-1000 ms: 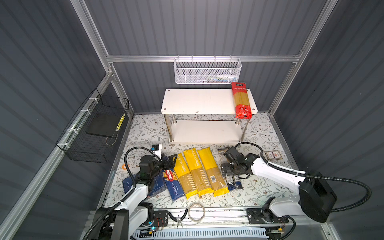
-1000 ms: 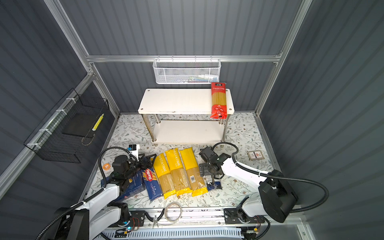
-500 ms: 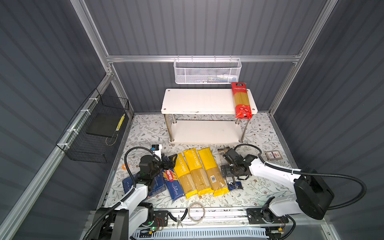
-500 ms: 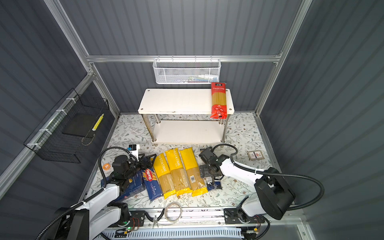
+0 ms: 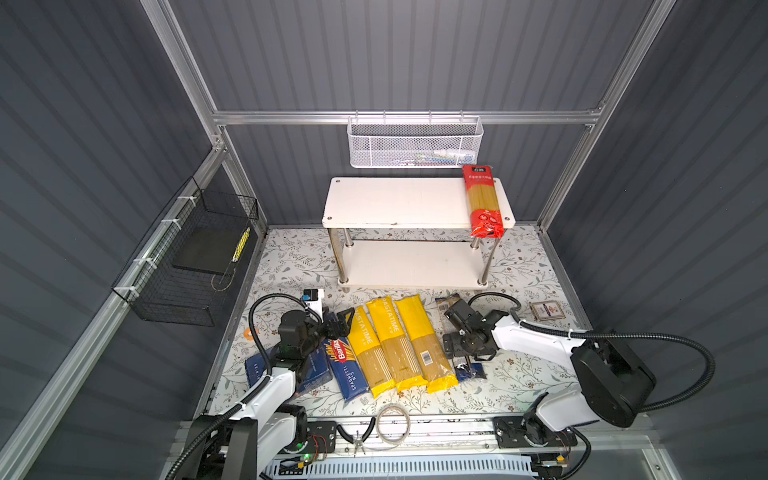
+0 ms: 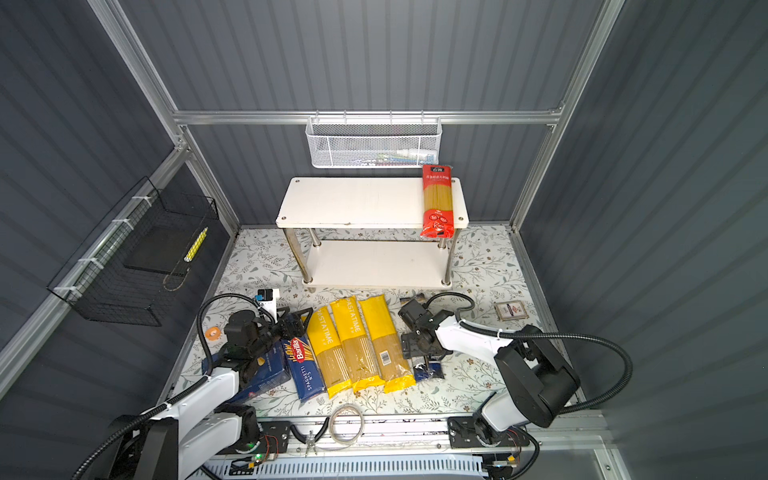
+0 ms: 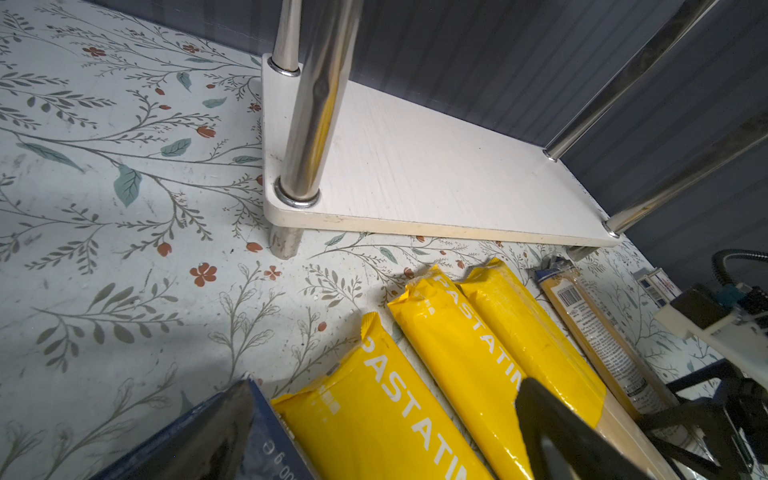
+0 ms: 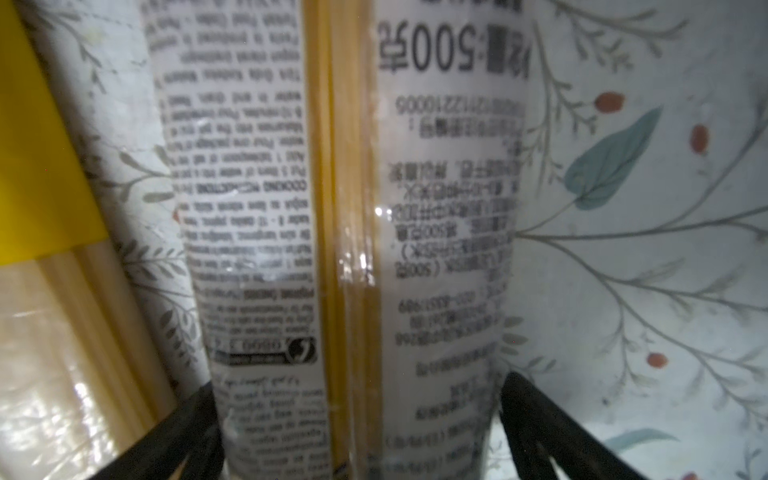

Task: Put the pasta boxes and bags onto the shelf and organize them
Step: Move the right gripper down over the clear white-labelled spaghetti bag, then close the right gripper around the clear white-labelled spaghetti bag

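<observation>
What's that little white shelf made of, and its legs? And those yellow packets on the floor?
Shelf boards: probably laminated wood board, matte white, with faint grain and a tan cut edge.
Legs: polished metal tube, likely chromed, given the mirror-like reflections.
Yellow bags: glossy plastic film, with crinkled ends and shiny highlights.

My right hand (image 8: 359,380) straddles the clear bag (image 8: 345,232); yellow bags (image 5: 388,336) crowd my left, bare desk (image 5: 521,376) lies on my right. The shelf's (image 5: 395,203) top board is free beside the red bag (image 5: 482,199); its lower board is open.
</observation>
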`<state>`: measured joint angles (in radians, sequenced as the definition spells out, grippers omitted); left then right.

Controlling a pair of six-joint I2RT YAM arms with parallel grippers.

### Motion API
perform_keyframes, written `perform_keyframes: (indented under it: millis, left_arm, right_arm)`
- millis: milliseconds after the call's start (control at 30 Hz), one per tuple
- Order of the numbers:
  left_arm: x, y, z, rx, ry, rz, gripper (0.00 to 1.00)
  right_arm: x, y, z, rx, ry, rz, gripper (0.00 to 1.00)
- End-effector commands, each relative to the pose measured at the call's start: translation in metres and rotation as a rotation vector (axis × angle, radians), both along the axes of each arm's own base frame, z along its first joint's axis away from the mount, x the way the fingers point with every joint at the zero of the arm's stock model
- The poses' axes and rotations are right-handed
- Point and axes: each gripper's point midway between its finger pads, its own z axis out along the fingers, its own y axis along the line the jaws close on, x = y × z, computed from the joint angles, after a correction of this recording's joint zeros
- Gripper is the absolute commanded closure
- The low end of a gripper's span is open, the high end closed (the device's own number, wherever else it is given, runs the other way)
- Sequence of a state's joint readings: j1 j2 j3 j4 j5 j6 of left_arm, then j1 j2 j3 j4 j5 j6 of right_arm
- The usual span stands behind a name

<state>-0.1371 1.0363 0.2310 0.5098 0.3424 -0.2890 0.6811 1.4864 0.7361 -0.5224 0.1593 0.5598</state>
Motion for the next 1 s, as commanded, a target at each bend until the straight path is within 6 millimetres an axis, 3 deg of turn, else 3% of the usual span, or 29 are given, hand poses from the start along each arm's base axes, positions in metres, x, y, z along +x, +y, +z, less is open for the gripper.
perform_keyframes:
  millis: [0, 233, 967]
  left_arm:
    - [0.004, -0.005, 0.014, 0.004, -0.038, -0.028, 0.0]
    - [0.003, -0.006, 0.014, 0.002, -0.034, -0.032, 0.0]
    - [0.004, -0.003, 0.012, 0.01, -0.022, -0.014, 0.0]
  right_arm:
    - [-0.005, -0.009, -0.006, -0.041, 0.028, -0.014, 0.01]
    - [-0.005, 0.004, -0.01, 0.014, 0.044, 0.017, 0.02]
    - [-0.013, -0.002, -0.026, 0.015, 0.066, -0.062, 0.19]
